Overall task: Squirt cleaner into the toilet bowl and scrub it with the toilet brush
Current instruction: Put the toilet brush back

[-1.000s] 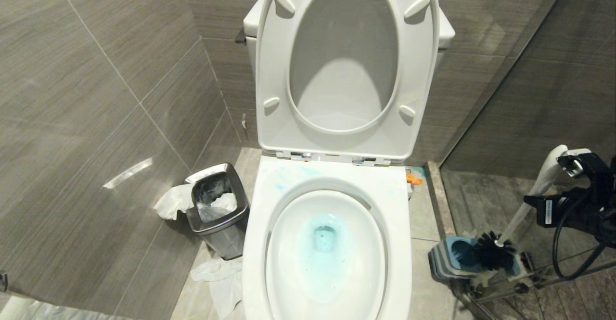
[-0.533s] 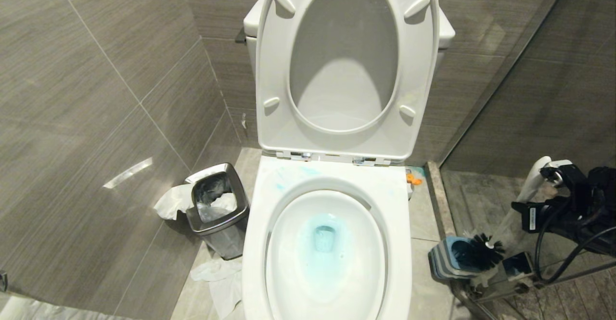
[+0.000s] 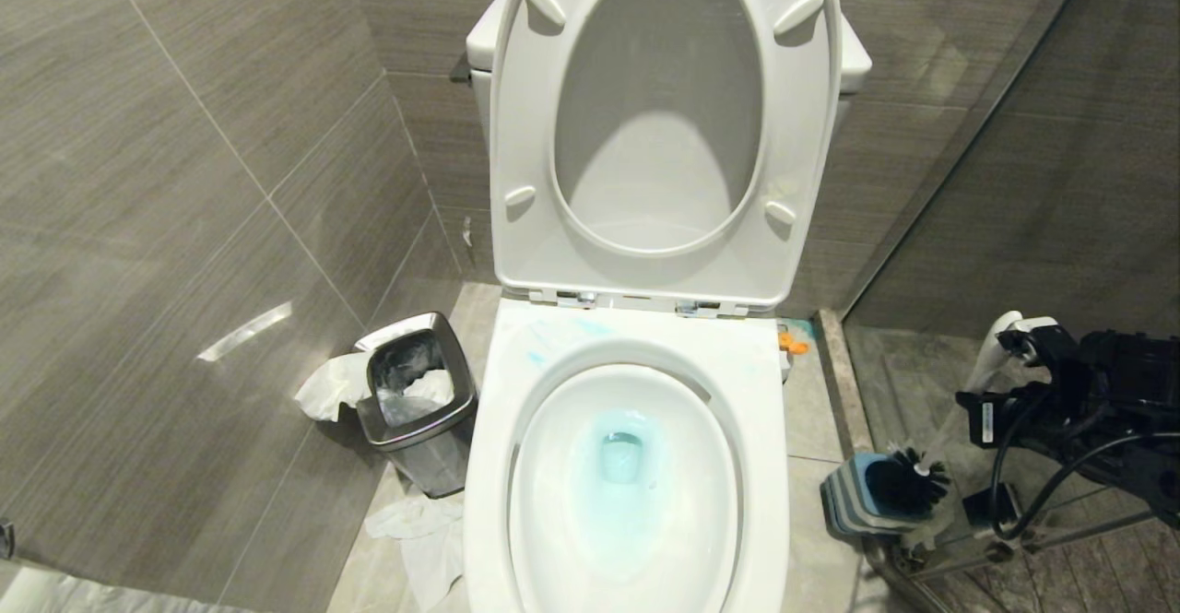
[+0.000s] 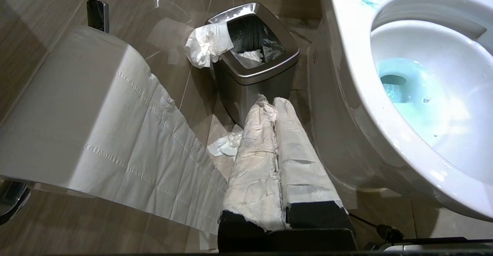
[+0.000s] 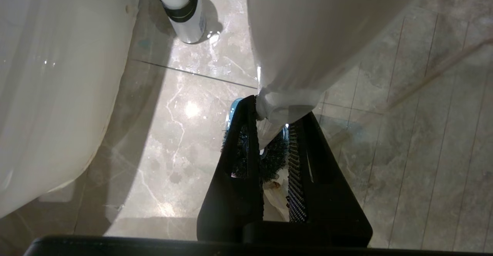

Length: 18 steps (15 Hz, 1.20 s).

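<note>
Right gripper [image 3: 1019,341] at the right edge of the head view, clamped on the upper end of the toilet brush [image 3: 959,415]. White handle slants down and leftward from the fingers; black bristle head sits at the mouth of the blue-and-grey striped holder [image 3: 843,502] on the floor, right of the toilet. Right wrist view: both black fingers [image 5: 238,163] close against the handle, bristles visible below them; a white bottle with a black band [image 5: 184,11] stands on the floor tile near the toilet's side.

Toilet bowl [image 3: 553,493] open, seat and lid [image 3: 516,134] raised against the tank. Cleaner [image 3: 619,475] shows as pale teal tint in the water around the drain, plus thin smears on the rear rim.

Left gripper [image 4: 274,104] seen only in the left wrist view: paper-wrapped fingers pressed together, nothing between them, low beside the bowl. Square steel bin [image 3: 419,410] left of the toilet, tissue [image 3: 327,387] hanging over its edge; toilet paper roll [image 4: 69,106] close by the left wrist camera.
</note>
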Tool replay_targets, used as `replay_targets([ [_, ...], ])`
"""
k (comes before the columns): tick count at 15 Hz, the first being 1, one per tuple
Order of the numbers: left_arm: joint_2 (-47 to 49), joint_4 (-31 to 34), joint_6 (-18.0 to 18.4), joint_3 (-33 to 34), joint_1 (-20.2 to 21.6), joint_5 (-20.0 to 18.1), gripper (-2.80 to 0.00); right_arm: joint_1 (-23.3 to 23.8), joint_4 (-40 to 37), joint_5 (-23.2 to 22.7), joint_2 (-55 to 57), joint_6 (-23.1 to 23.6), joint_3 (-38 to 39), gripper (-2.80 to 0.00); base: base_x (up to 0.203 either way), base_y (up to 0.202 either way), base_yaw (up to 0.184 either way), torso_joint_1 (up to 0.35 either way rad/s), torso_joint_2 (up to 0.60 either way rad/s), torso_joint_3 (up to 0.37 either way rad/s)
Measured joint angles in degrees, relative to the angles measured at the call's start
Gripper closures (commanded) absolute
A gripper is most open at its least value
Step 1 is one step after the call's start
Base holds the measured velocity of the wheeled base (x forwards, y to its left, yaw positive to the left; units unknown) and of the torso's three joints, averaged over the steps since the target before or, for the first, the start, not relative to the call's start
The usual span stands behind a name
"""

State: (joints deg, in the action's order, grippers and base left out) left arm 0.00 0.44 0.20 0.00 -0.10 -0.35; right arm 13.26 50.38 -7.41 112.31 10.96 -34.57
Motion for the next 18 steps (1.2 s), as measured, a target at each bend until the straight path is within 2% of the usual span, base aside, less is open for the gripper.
replay_targets([
  [6, 0.0, 0.0, 0.0, 0.0, 0.0, 0.0, 0.00, -0.2, 2.6, 2.4, 4.1, -0.3, -3.1, 0.00, 0.000, 0.000, 0.000, 0.000, 0.00, 0.000],
  [11, 0.0, 0.0, 0.0, 0.0, 0.0, 0.0, 0.00, -0.3, 2.8, 2.6, 7.7, -1.8, -4.2, 0.00, 0.000, 0.000, 0.000, 0.000, 0.00, 0.000],
  [15, 0.0, 0.0, 0.0, 0.0, 0.0, 0.0, 0.00, -2.2, 4.5, 3.0, 10.8, -3.3, -4.6, 0.00, 0.000, 0.000, 0.000, 0.000, 0.00, 0.000],
  [18, 0.0, 0.0, 0.0, 0.0, 0.0, 0.0, 0.00, -3.6, 7.8, 5.1, 13.5, -3.5, -4.9, 0.00, 0.000, 0.000, 0.000, 0.000, 0.00, 0.000],
])
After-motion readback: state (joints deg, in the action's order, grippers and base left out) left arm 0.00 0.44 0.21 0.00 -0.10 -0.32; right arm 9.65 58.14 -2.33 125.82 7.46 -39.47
